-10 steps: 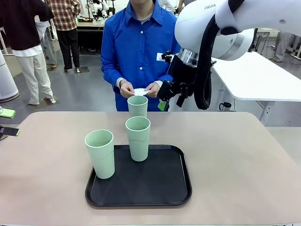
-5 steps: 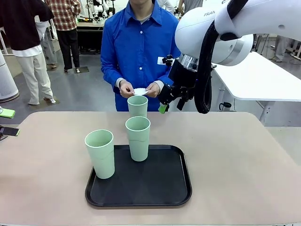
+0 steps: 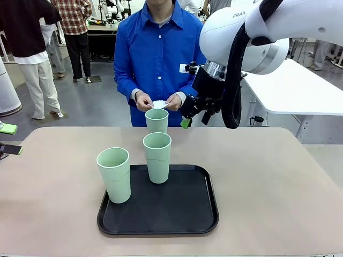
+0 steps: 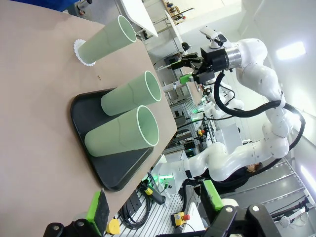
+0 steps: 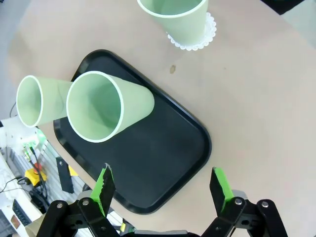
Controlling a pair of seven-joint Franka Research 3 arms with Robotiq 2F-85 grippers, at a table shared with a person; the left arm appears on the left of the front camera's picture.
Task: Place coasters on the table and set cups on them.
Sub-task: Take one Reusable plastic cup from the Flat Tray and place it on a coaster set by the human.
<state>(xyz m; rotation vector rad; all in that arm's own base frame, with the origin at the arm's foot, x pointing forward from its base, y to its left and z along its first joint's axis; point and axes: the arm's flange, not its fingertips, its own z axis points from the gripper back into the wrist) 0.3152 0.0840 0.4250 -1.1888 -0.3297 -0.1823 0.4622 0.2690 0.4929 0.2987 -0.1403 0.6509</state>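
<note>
Three pale green cups show in the front view. The far cup (image 3: 157,120) stands on the tan table (image 3: 268,182) on a white coaster (image 5: 197,42). Two cups (image 3: 157,157) (image 3: 114,174) stand on the black tray (image 3: 177,209). The person across the table holds another white coaster (image 3: 159,104) in both hands, just above the far cup. My right gripper (image 3: 193,118) hangs open and empty beside the person's hands, right of the far cup. In its own view my right gripper (image 5: 163,186) looks down on the tray (image 5: 163,163). My left gripper (image 4: 153,205) is open and empty, off the table's edge.
The dark and green fingers of my left gripper show at the table's left edge. A white table (image 3: 289,85) stands behind at the right. People stand in the background at the left. Bare tabletop lies on both sides of the tray.
My right arm has come down a little and its gripper now hangs lower beside the person's hands. The cups and tray have not moved.
</note>
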